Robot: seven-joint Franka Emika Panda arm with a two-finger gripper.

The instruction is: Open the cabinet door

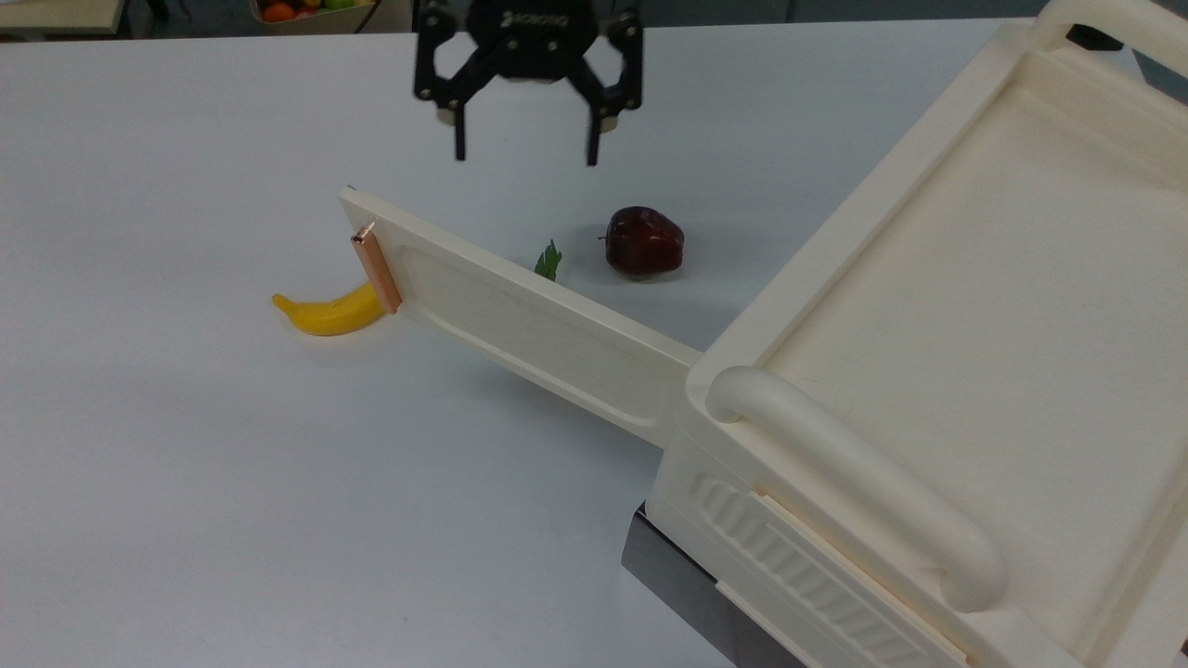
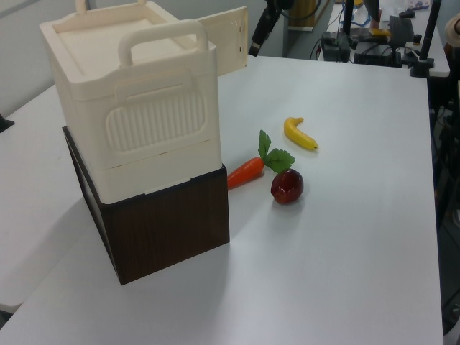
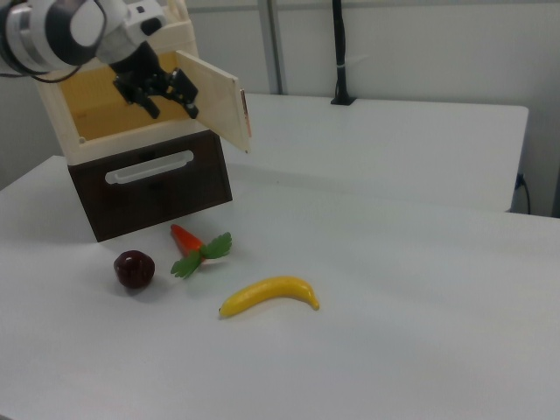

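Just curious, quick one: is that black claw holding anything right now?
Gripper: open, holding nothing, clear of the cabinet door, which stands swung open.

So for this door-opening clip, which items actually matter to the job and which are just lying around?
Belongs to the job:
cabinet door, swung wide open
copper handle
gripper, open, clear of the door

Just lying about:
banana
carrot
dark red apple

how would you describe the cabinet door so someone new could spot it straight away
Find the cream cabinet sitting on a dark brown base. The cabinet door is the flat cream panel swung out from its front corner over the white table. Unlike the ribbed side panel and rounded top handles, it has a recessed inset and a copper bar handle.
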